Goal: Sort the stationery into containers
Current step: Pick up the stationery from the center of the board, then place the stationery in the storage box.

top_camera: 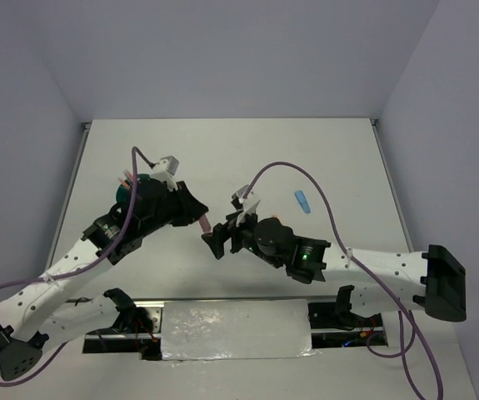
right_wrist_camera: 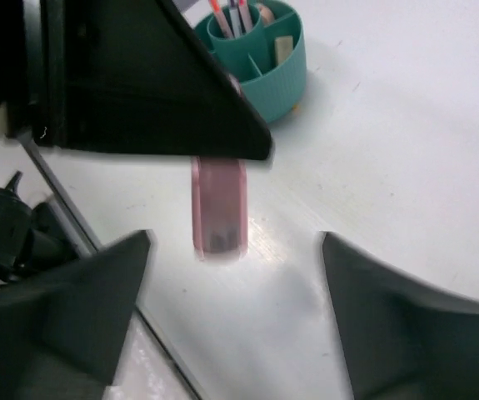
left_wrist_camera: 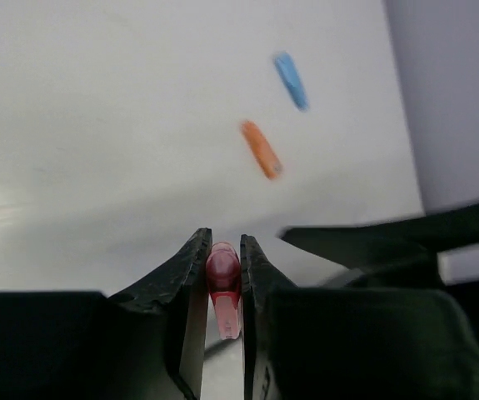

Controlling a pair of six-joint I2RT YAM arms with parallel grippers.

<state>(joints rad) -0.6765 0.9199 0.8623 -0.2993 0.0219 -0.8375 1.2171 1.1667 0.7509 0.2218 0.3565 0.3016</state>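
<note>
teal organiser point(top_camera: 125, 193) stands on the left part of the table point(top_camera: 222, 158), half hidden under the left arm in the top view. the right wrist view shows it better: pens point(right_wrist_camera: 232, 15) stand upright in one inner compartment and a tan eraser point(right_wrist_camera: 283, 47) lies in another.

just right of it, the left gripper point(top_camera: 194, 213) reaches toward the table's middle. its two fingers are closed on a pink piece point(left_wrist_camera: 223, 279), one pressing each side, with the rounded end showing between the tips. from the right wrist camera the pink piece hangs down below the left gripper's dark body; whether its lower end touches the table cannot be told.

next to the right, the right gripper point(top_camera: 216, 237) faces the left one, tips close together. its fingers point(right_wrist_camera: 72, 308) are spread wide with nothing between them, and the pink piece lies ahead of the gap, touching neither finger.

further right, an orange piece point(left_wrist_camera: 261, 150) lies flat on the table, and beyond it a blue piece point(top_camera: 303, 201), the two near each other and well apart from the organiser.
</note>
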